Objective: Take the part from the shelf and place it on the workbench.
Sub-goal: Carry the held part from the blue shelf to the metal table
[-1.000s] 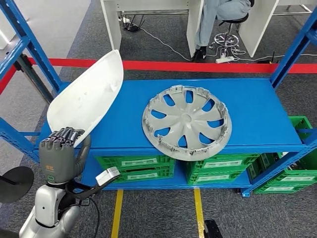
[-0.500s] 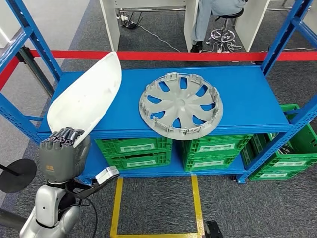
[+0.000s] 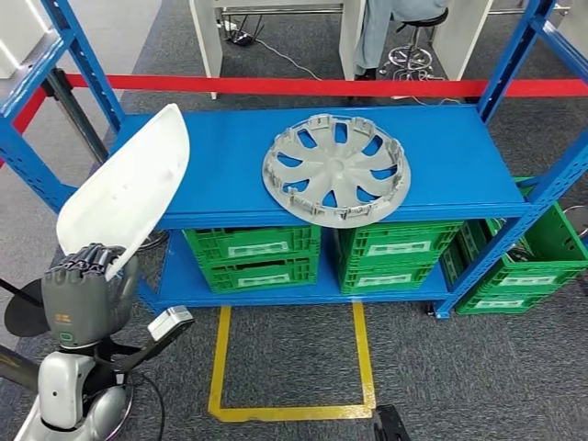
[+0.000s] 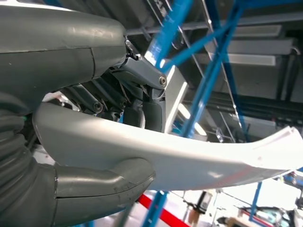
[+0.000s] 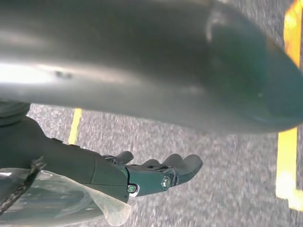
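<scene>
Since the earlier frame the camera has drawn back from the blue shelf (image 3: 457, 165). The left robot hand (image 3: 77, 296) still grips the white part (image 3: 125, 193), raised clear of the shelf's left end. A grey wheel cover (image 3: 336, 168) lies mid-shelf. The right robot hand (image 5: 157, 172) hangs slack-fingered, holding nothing, over the floor.

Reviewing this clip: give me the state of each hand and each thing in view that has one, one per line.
Left hand: gripping the white part, raised in front of the shelf.
White part: held in the air, tilted, clear of the shelf.
Right hand: empty, fingers loosely extended, hanging above the floor.
Wheel cover: lying flat on the top shelf, untouched.
Green crates: stowed on the lower shelf.
</scene>
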You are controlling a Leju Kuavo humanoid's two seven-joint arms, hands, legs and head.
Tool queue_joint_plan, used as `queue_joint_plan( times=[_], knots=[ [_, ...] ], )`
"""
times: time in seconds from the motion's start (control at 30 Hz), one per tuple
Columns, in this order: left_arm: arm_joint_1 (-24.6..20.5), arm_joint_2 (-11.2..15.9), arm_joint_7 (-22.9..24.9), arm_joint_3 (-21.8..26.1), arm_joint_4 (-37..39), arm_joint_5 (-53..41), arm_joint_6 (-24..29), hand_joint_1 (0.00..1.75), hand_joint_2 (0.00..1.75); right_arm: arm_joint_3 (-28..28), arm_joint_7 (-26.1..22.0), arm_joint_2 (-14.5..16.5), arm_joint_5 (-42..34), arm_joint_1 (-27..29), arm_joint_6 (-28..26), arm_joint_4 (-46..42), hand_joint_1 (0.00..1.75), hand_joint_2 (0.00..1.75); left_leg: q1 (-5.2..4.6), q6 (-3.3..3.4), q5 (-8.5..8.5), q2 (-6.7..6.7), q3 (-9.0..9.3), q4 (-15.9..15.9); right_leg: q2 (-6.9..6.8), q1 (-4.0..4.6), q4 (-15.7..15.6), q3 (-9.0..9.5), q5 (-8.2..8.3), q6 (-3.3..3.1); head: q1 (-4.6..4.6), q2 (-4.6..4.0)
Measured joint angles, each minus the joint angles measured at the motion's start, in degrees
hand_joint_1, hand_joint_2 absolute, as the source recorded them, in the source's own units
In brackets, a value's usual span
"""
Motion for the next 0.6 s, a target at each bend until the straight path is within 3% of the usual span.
queue_joint_plan(
  times=[0.03,0.07,0.13,0.17,0.2,0.23,0.27,0.3,0.33,0.37,0.4,0.43,0.5,0.53,0.6],
  knots=[
    [0.2,0.0,0.0,0.4,-0.2,0.3,-0.2,1.69,1.75,0.0,0.0,0.0,0.0,0.0,0.0,0.0,0.0,0.0,0.09,0.45,0.69,0.12,-0.55,-0.2,0.02,-0.02,0.8,-0.52,-1.38,0.24,0.09,0.0],
    [0.4,0.0,-0.1,0.8,-0.3,0.6,-0.5,1.69,1.75,0.0,0.0,0.0,0.0,0.1,0.0,0.0,0.0,0.0,0.2,0.82,1.42,0.25,-1.28,-0.4,0.03,-0.03,2.8,-1.29,-3.82,0.45,0.19,0.0],
    [0.7,0.1,-0.2,1.5,-0.5,1.0,-0.8,1.69,1.75,0.0,0.0,0.0,0.0,0.1,0.0,0.0,0.0,0.0,0.06,1.25,2.76,0.38,-3.05,-0.2,0.02,-0.07,9.9,-3.18,-9.71,0.79,0.35,0.0],
    [0.9,0.1,-0.2,1.7,-0.5,1.1,-0.9,1.69,1.75,0.0,0.0,0.0,0.0,0.0,0.0,0.0,0.0,0.0,-0.03,1.27,3.44,0.4,-4.01,-0.2,0.01,-0.07,13.6,-3.74,-11.26,0.91,0.37,0.0],
    [1.0,0.1,-0.2,2.0,-0.5,1.1,-1.0,1.69,1.75,0.0,0.0,0.0,0.0,0.0,0.0,0.0,0.0,0.0,-0.13,1.27,4.12,0.43,-4.94,-0.1,0.01,-0.06,16.2,-3.73,-11.3,0.98,0.37,0.0],
    [1.2,0.1,-0.2,2.2,-0.5,1.1,-1.0,1.69,1.75,0.0,0.0,0.0,0.0,0.0,0.0,0.0,0.0,0.0,-0.21,1.22,4.74,0.45,-5.86,0.0,0.01,-0.05,16.9,-2.86,-10.01,0.95,0.38,0.0],
    [1.3,0.1,-0.2,2.3,-0.6,1.1,-1.1,1.69,1.75,0.0,0.0,0.0,0.0,0.0,0.0,0.0,0.0,0.0,-0.27,1.13,5.31,0.45,-6.71,0.2,0.01,-0.03,15.5,-0.97,-8.09,0.82,0.38,0.0],
    [1.3,0.1,-0.2,2.4,-0.6,1.1,-1.1,1.69,1.75,0.0,0.0,0.0,0.0,0.0,0.0,0.0,0.0,0.0,-0.31,0.99,5.8,0.46,-7.46,0.5,0.0,0.0,12.2,1.9,-6.63,0.6,0.38,0.0],
    [1.4,0.1,-0.3,2.6,-0.7,1.2,-1.1,1.69,1.75,0.0,-0.1,0.0,0.0,-0.1,0.0,-0.1,0.0,0.0,-0.43,0.8,6.22,0.46,-8.14,0.9,0.0,0.08,7.5,5.5,-6.31,0.38,0.39,0.0],
    [1.4,0.1,-0.3,2.7,-0.9,1.2,-1.1,1.69,1.75,0.0,-0.1,0.0,0.0,-0.2,-0.1,-0.1,0.0,0.0,-0.52,0.57,6.65,0.47,-8.63,1.3,0.01,0.13,2.8,8.77,-6.94,0.19,0.34,0.0],
    [1.4,0.1,-0.4,2.9,-1.1,1.3,-1.1,1.69,1.75,0.0,-0.2,0.0,0.1,-0.3,-0.1,-0.2,0.0,0.0,-0.58,0.35,7.13,0.5,-9.03,1.5,0.06,0.22,-0.6,10.91,-7.92,0.03,0.31,0.0],
    [1.4,0.1,-0.5,3.0,-1.2,1.4,-1.1,1.69,1.75,0.0,-0.3,0.1,0.1,-0.3,-0.1,-0.2,0.0,0.0,-0.6,0.11,7.68,0.53,-9.33,1.6,0.11,0.34,-2.6,11.94,-8.66,-0.14,0.28,0.0],
    [1.7,0.1,-0.5,3.3,-1.4,1.5,-1.2,1.69,1.75,0.0,-0.4,0.2,0.2,-0.2,-0.2,-0.2,0.0,0.0,-0.47,-0.46,8.18,0.46,-9.93,1.7,0.03,0.29,-3.2,11.1,-8.17,-0.83,0.33,0.0],
    [1.9,0.1,-0.6,3.5,-1.4,1.5,-1.2,1.69,1.75,0.0,-0.4,0.2,0.3,-0.1,-0.4,-0.2,0.0,0.0,-0.38,-0.82,7.04,0.35,-10.4,2.4,-0.08,0.21,-3.2,10.58,-7.54,-1.39,0.33,0.0],
    [2.3,0.1,-0.7,4.0,-1.5,1.6,-1.5,1.69,1.75,0.0,-0.6,0.3,0.6,0.0,-0.8,-0.2,0.0,0.0,-0.08,-1.56,1.67,0.15,-11.87,7.2,-0.26,0.07,-3.0,9.18,-6.15,-2.21,0.2,0.0]
  ],
)
